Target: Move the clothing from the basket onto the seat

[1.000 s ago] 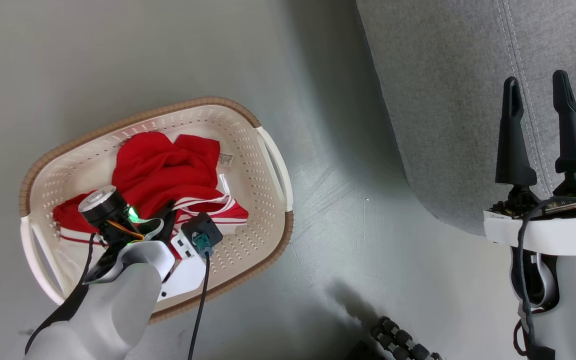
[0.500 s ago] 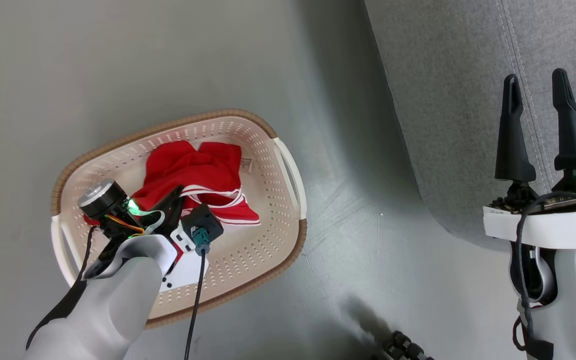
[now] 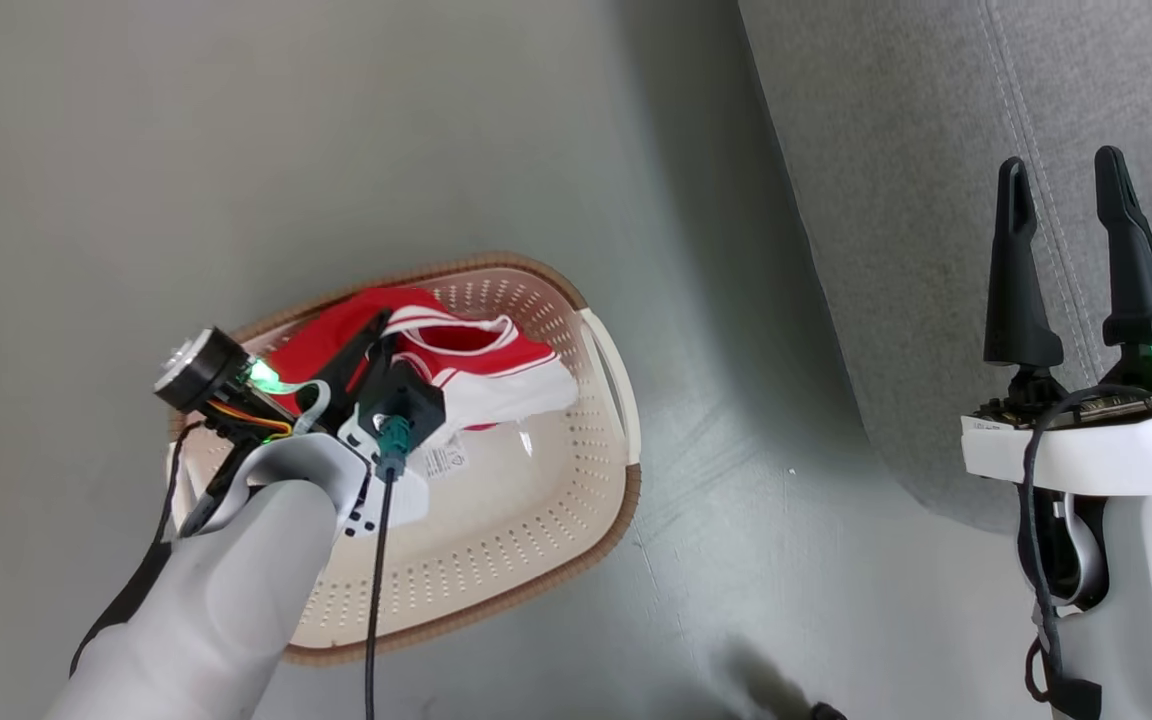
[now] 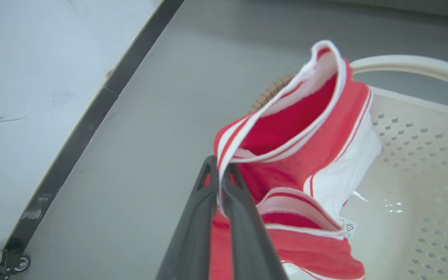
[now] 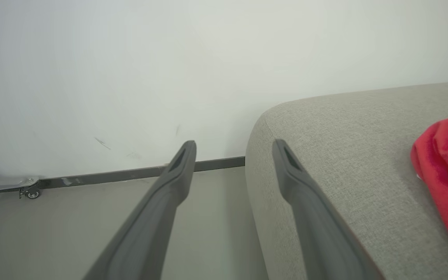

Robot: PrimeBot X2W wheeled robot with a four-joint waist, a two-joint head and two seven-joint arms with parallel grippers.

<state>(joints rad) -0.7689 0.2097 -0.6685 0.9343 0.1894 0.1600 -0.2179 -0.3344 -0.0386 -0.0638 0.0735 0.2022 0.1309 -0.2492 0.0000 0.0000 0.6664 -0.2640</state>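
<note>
My left gripper (image 3: 376, 328) is shut on the white striped hem of a bright red clothing piece (image 3: 466, 345), which hangs lifted above the cream basket (image 3: 496, 540). In the left wrist view the fingertips (image 4: 218, 165) pinch the trim, and the clothing (image 4: 305, 128) dangles over the perforated basket wall (image 4: 414, 128). My right gripper (image 3: 1059, 165) stands open over the edge of the grey seat (image 3: 916, 200), with nothing between its fingers (image 5: 234, 144). Another red garment (image 5: 445, 163) lies on the seat (image 5: 344, 155).
Grey floor (image 3: 236, 130) surrounds the basket, and a strip of it separates basket and seat. A white wall with a dark baseboard (image 5: 130, 171) runs behind the seat. A small caster wheel (image 5: 31, 192) stands by the wall.
My left gripper has risen, pulling the red clothing up off the basket floor, which now shows bare. The head view has shifted. My right gripper stays open as before.
</note>
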